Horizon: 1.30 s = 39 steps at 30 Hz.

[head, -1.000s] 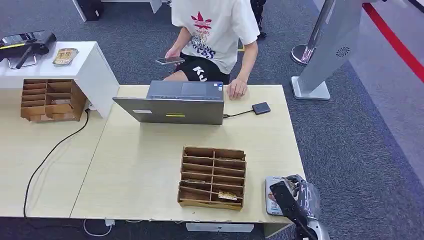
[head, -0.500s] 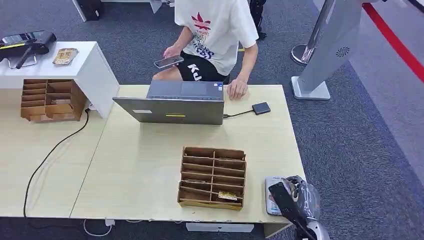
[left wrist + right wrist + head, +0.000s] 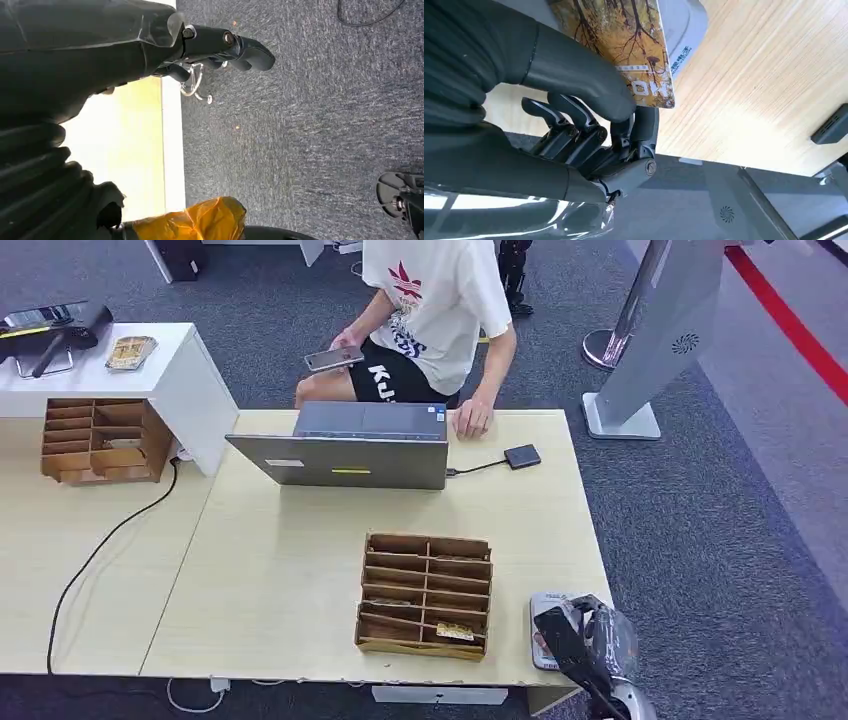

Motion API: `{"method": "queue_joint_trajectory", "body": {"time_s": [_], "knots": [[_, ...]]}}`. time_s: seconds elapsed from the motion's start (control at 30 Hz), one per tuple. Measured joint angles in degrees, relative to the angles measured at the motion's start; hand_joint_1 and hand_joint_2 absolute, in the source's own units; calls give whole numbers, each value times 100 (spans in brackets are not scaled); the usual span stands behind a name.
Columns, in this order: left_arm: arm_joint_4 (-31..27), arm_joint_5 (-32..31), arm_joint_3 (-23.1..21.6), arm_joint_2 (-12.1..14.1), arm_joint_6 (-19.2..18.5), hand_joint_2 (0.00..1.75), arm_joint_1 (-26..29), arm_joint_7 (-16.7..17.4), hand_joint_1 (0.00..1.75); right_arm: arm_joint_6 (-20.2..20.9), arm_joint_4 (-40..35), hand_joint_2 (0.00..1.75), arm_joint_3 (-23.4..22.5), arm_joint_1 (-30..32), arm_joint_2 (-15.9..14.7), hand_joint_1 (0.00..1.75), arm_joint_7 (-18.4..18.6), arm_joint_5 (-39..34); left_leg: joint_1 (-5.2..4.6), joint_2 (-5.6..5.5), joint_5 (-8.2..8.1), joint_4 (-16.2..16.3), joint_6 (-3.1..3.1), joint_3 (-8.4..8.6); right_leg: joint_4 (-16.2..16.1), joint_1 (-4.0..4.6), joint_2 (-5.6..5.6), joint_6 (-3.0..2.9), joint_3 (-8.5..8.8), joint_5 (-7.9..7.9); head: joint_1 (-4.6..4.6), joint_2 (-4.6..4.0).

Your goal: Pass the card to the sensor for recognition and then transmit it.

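Glossy, autumn-tree printed card [image 3: 624,45] lies flat over the grey sensor [image 3: 541,612]; your right hand [image 3: 589,120] pinches it, thumb on top.

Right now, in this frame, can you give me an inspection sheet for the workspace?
Surface: pale wooden table.
Job's things: autumn-tree printed card, over flat grey sensor pad at the table's near right corner.
Clutter: brown cardboard slotted organiser; grey laptop; second organiser.
Hands: right hand pinches card; left hand holds nothing.
Cables: black cable; laptop lead to small black box.
Surroundings: seated person, grey carpet.
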Motion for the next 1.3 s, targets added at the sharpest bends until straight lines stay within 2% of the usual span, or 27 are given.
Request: {"method": "queue_joint_trajectory", "body": {"time_s": [0.77,1.3], "knots": [[0,18,-2,-2,-42,175,-1,0,0,9,28,175,9,-40,0,175,0,35,0,0,0,0,0,0,0,0,0,0,0,0,0,0],[0,107,-7,0,-50,175,0,-9,0,-120,-103,175,9,-8,0,175,247,564,0,0,0,0,0,0,0,0,0,0,-1,0,0,0]]}}
